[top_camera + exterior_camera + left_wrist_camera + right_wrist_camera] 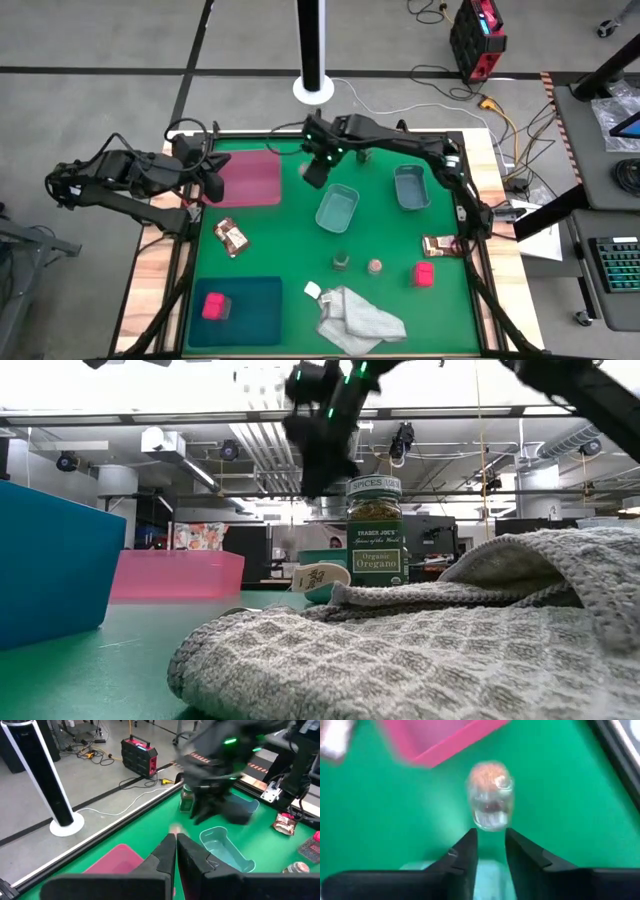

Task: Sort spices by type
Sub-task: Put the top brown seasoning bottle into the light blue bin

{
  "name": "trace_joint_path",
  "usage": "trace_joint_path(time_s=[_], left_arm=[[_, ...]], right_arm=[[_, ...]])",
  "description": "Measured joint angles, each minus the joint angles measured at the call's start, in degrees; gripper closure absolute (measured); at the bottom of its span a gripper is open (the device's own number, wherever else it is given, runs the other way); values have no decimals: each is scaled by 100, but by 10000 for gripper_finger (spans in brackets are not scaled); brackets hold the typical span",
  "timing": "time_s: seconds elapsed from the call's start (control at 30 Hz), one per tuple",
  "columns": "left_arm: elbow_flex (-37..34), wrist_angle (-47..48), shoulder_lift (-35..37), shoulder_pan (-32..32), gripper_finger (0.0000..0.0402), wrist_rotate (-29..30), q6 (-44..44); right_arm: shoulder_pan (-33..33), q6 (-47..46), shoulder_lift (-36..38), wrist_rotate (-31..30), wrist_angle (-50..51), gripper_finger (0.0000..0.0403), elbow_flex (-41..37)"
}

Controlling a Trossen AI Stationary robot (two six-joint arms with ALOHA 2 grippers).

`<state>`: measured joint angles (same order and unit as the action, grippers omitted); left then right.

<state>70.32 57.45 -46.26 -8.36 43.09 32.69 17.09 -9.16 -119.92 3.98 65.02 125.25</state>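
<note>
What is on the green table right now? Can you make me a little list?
Right fingers: nearly shut, behind a tan-topped jar
Left fingers: shut, by the pink tray
Teal tray: holds one pink-lidded container
Loose on the table: green jar, foil packet
Cloth: crumpled beside the teal tray

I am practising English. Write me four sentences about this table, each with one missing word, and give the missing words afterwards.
1. One pink-lidded container lies on the ___ tray.
2. In the low view, the label on the dark green jar reads Organic ___.
3. The left gripper, near the pink tray, is ___.
4. The green mat holds ___ bluish tubs.

Missing words: teal; Oregano; shut; two.
</note>
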Motion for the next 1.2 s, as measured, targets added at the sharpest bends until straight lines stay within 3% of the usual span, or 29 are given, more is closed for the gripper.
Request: trace_joint_path(time_s=[0.17, 0.33, 0.43, 0.73, 0.83, 0.93, 1.2], left_arm=[[0, 0, -16, 0, 402, -7, 149], [0, -21, -89, 0, 402, -9, 155], [0, -40, -145, 0, 402, -14, 146], [0, -39, -262, -11, 402, -671, 373], [0, -44, -269, -9, 402, -669, 463], [0, -44, -282, -11, 402, -669, 476], [0, -37, -310, -9, 402, -656, 347]], right_arm=[[-371, 96, 778, -248, -408, 389, -849], [-408, -386, 1138, -375, -1222, 392, -1857], [-399, -593, 1140, -130, -1787, 392, -2202], [-716, 127, 637, 155, -3170, 386, -2342], [-755, -15, 455, 206, -3332, 359, -2342], [-769, -176, 311, 206, -3508, 306, -2349], [-769, -1473, -185, 64, -4048, 106, -2328]])
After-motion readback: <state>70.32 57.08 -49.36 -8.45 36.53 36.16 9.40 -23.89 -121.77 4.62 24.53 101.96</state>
